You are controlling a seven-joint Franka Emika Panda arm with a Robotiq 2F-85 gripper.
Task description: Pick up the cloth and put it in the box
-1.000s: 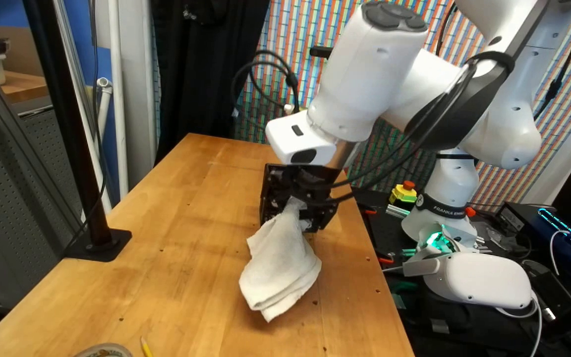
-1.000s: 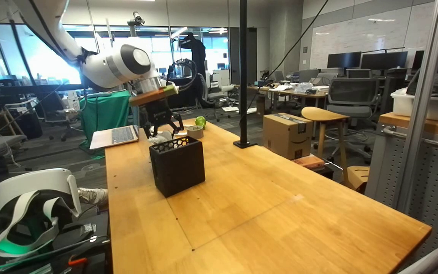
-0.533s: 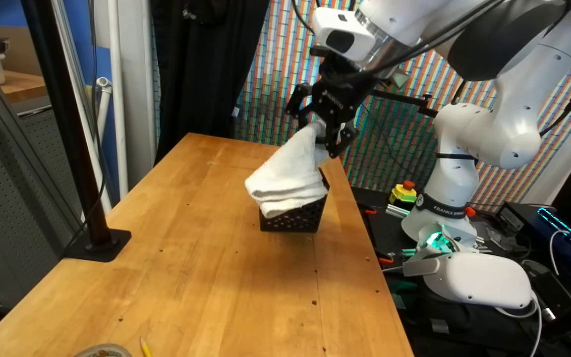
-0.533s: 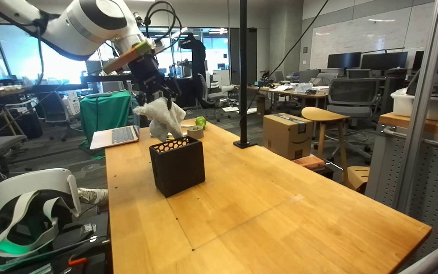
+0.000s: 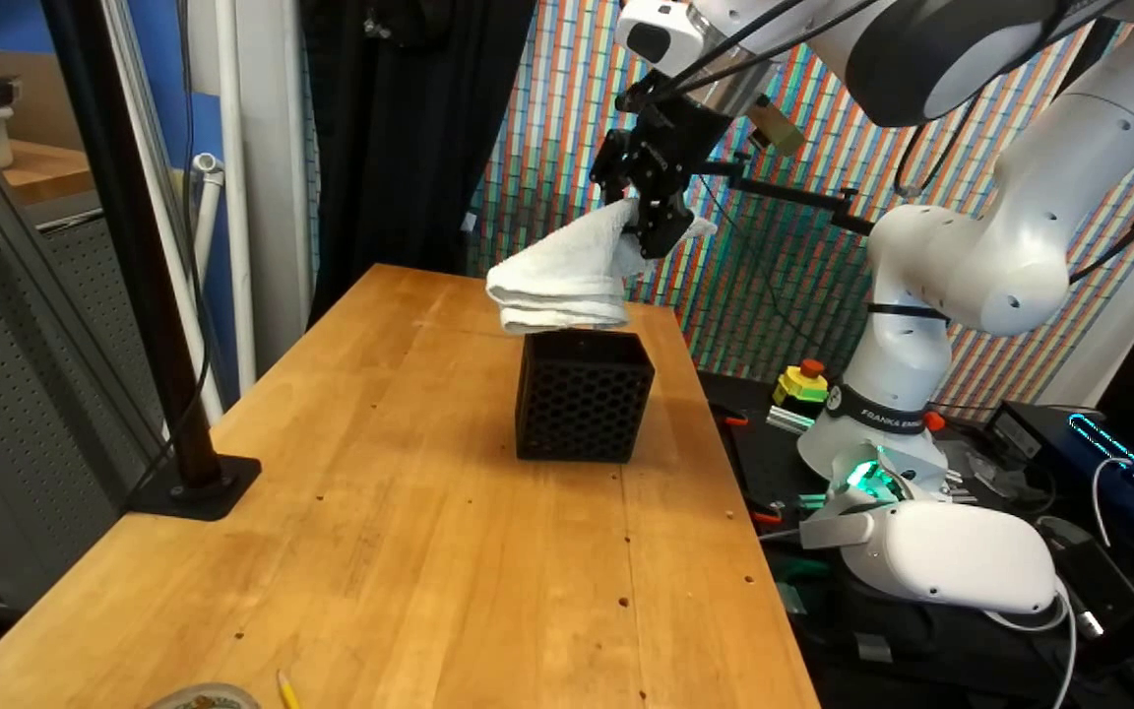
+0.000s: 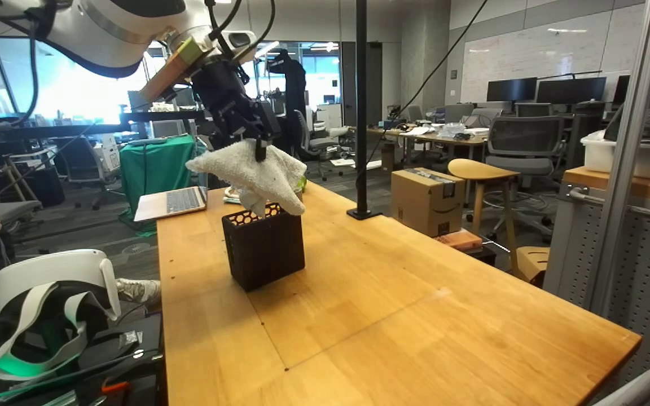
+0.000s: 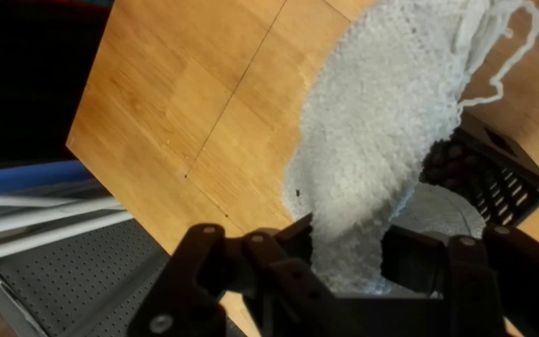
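A white terry cloth hangs from my gripper in both exterior views (image 5: 557, 276) (image 6: 263, 175) and fills the middle of the wrist view (image 7: 372, 117). My gripper (image 5: 638, 222) is shut on the cloth's upper part, which is bunched between the fingers in the wrist view (image 7: 346, 234). The black open-topped box with honeycomb walls (image 5: 582, 409) stands upright on the table, and shows in the other views (image 6: 268, 248) (image 7: 508, 173). The cloth's lower folds hang at about rim height, overlapping the box's rim in an exterior view. I cannot tell whether they touch it. The cloth hides part of the box's opening.
A black pole on a flat base (image 5: 198, 487) stands at the table's edge. A tape roll (image 5: 205, 697) and a yellow pencil (image 5: 288, 689) lie on the table (image 5: 380, 551). A laptop (image 6: 172, 203) lies at the far end. A headset (image 5: 951, 556) sits beside the table.
My gripper has risen from low near the table with the cloth still held. In the last half second the cloth has risen and moved over toward the box.
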